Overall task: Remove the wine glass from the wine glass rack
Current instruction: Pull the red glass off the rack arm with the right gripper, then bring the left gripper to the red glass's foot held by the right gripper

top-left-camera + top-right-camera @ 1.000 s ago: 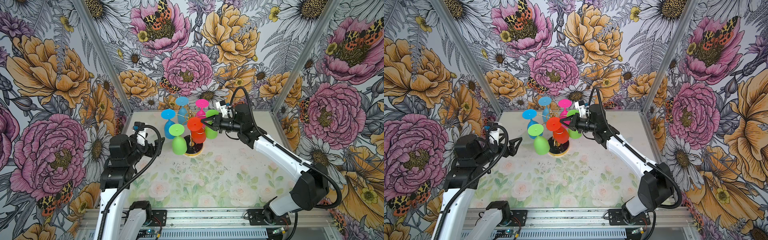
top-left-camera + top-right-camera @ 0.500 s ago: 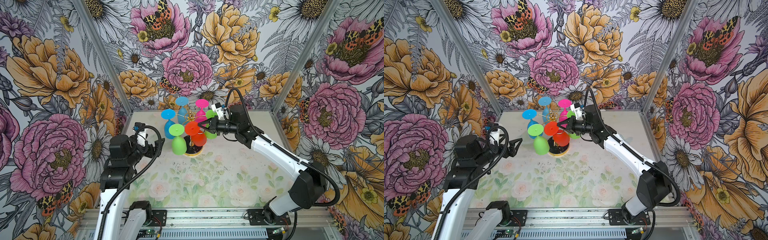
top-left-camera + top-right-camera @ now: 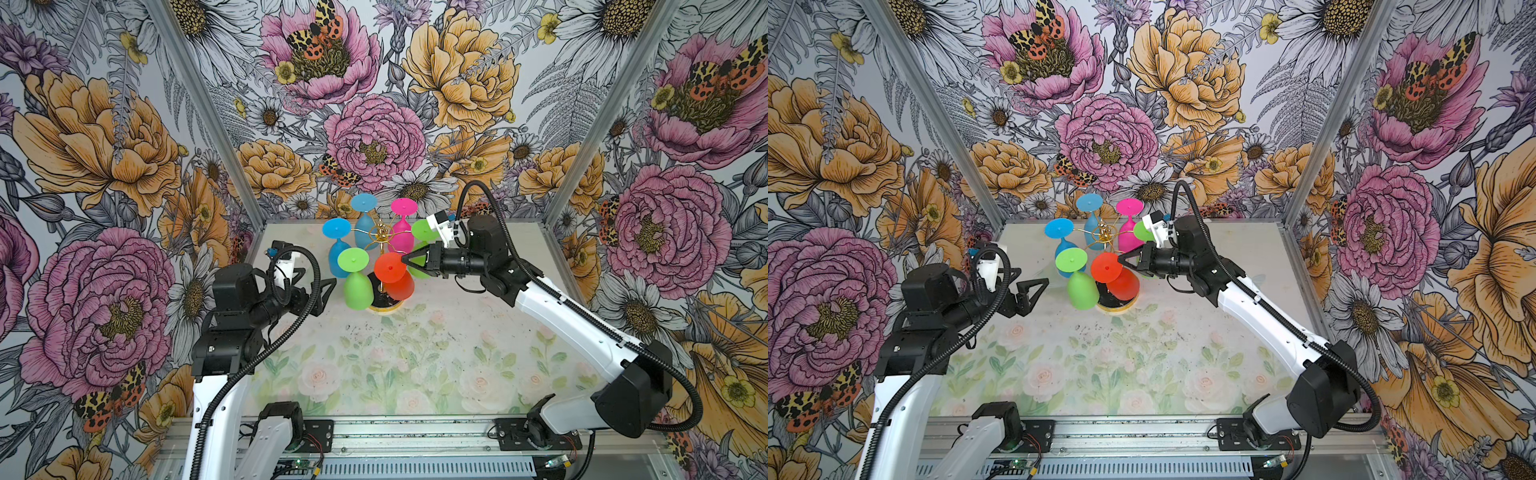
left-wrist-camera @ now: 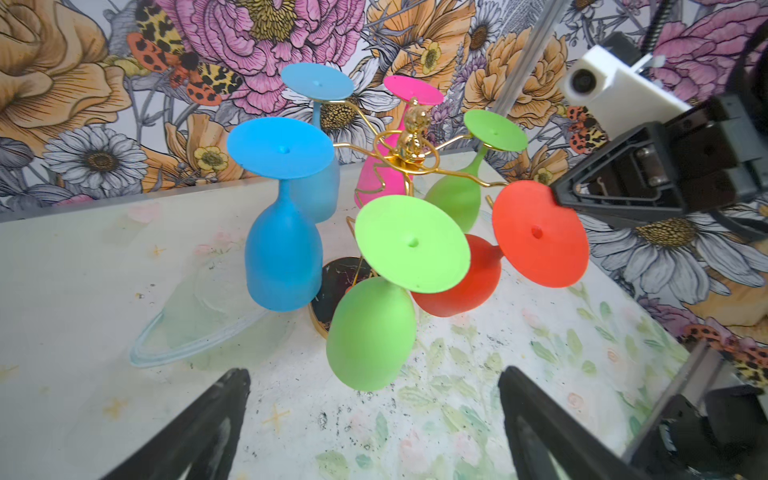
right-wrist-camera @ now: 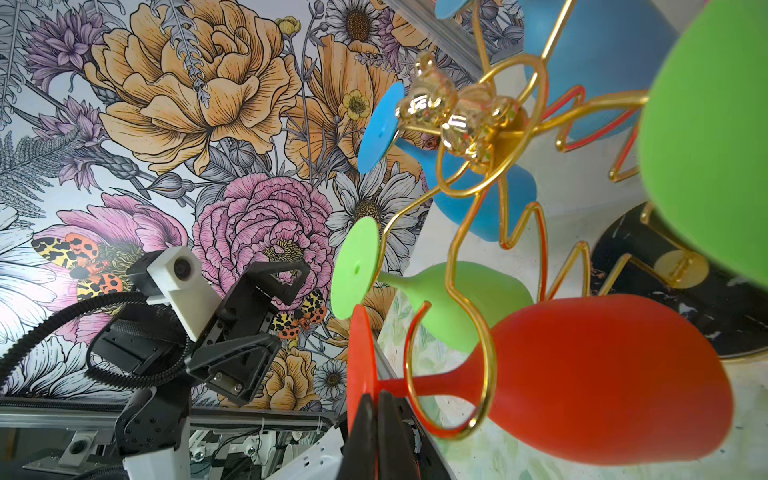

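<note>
Where the right gripper reaches in from the right, its jaws are pressed together on the rim of the round foot of the red wine glass, pinching that edge. The red wine glass hangs upside down and tilted, its stem inside one gold wire loop of the wine glass rack, its bowl low beside the rack's black base. Just beside it on the near left hangs a lime green glass, also inverted and leaning outward. A blue glass hangs past that, a paler blue glass and a pink glass hang at the back, and a second green glass sits behind the right gripper, partly hidden by it. The left gripper hovers well apart on the left of the rack, jaws spread wide and holding nothing, with the lime green glass between it and the rack's pole. Everything stands on a pale tabletop printed with faint roses and leaves and flecked with dark specks, enclosed on three sides by walls papered with large pink and orange flowers
</note>
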`<state>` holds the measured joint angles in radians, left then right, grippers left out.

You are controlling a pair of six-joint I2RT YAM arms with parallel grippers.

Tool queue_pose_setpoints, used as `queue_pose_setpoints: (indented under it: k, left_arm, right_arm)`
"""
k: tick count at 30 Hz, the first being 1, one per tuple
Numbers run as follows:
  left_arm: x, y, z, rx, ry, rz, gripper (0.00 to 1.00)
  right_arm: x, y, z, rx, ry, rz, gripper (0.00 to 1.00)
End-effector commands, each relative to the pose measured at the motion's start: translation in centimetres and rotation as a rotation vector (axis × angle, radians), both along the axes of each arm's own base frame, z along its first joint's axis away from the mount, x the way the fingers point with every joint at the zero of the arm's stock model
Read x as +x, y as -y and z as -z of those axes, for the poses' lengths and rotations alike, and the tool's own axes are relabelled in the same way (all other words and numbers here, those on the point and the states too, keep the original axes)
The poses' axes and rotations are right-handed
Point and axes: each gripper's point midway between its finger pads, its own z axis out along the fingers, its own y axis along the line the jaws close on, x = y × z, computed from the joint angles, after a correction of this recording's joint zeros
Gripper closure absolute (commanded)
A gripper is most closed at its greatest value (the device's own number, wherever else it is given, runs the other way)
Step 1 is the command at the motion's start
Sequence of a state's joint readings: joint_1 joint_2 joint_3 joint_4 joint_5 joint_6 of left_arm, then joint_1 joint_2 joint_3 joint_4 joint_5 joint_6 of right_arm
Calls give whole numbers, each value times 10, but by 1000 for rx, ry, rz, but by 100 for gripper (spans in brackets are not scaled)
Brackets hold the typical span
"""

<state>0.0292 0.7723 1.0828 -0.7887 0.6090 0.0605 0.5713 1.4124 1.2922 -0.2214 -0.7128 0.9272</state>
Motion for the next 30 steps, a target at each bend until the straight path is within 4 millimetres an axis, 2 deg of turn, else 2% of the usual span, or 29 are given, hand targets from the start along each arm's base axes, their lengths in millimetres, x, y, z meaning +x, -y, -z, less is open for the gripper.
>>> queue_pose_setpoints:
  k: [1,9,12,16,22,27,30]
  left_arm:
    - [-24,20,-15,-96,-24,119,5]
    - [-48,42,-34,-231,-66,260,9]
    - [-51,50,-36,-260,-100,288,12]
    - [-53,65,-28,-265,-165,332,14]
    - [-60,106,-11,-192,-248,436,19]
    - [-63,135,-5,-176,-301,517,30]
    - [-57,146,-3,-195,-331,531,37]
  right_arm:
    - [-17,2,-4,1,43,-47,100]
    - [-39,9,-4,3,98,-111,100]
    - [-48,14,-6,3,146,-125,100]
    - [-57,19,-6,1,186,-140,100]
    - [-66,26,-5,-2,223,-144,100]
    - [-72,31,-8,1,252,-140,100]
    - [-77,35,-9,3,271,-140,100]
